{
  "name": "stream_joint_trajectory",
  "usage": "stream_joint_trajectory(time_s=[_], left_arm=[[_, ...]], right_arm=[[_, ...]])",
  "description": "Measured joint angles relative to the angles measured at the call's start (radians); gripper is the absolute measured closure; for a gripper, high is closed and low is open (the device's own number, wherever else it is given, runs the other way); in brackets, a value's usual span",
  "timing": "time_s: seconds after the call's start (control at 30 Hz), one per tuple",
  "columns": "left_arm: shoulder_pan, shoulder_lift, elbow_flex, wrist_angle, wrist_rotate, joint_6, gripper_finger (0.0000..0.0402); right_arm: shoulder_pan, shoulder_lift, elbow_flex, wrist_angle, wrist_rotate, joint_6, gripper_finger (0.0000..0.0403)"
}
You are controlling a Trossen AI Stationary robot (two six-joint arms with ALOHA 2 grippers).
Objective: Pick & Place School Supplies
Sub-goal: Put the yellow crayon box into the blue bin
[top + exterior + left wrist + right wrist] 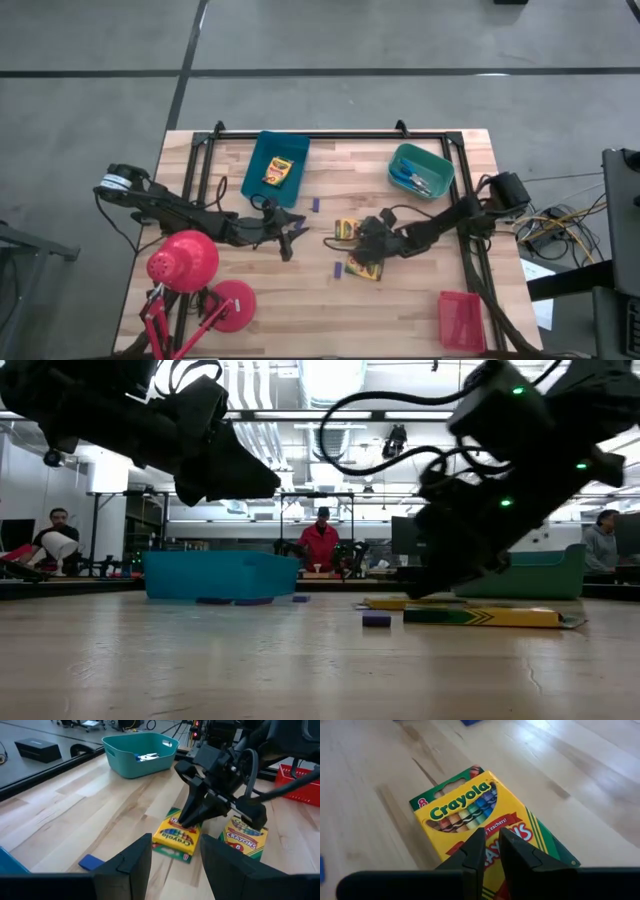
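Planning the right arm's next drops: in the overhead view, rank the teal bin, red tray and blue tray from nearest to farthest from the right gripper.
Measured from the right gripper, which hangs mid-table:
1. Teal bin, back right, nearest.
2. Blue tray, back left.
3. Red tray, front right corner, clearly farther than the blue tray.
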Motion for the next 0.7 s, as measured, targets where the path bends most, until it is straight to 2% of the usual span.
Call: stream_joint_trajectory(time_s=[0.23,0.7], left_arm=[[0.0,0.0,-0.001,-0.01,-0.001,-0.002,0.0229],[0.0,0.0,-0.001,-0.017,-0.002,-0.008,0.0229]], right_arm=[[-0.038,0.085,0.091,0.0,-0.018,-0.006,0.0351],[-0.034,0.047,0.143,-0.014,-0.044,-0.091,0.0351]])
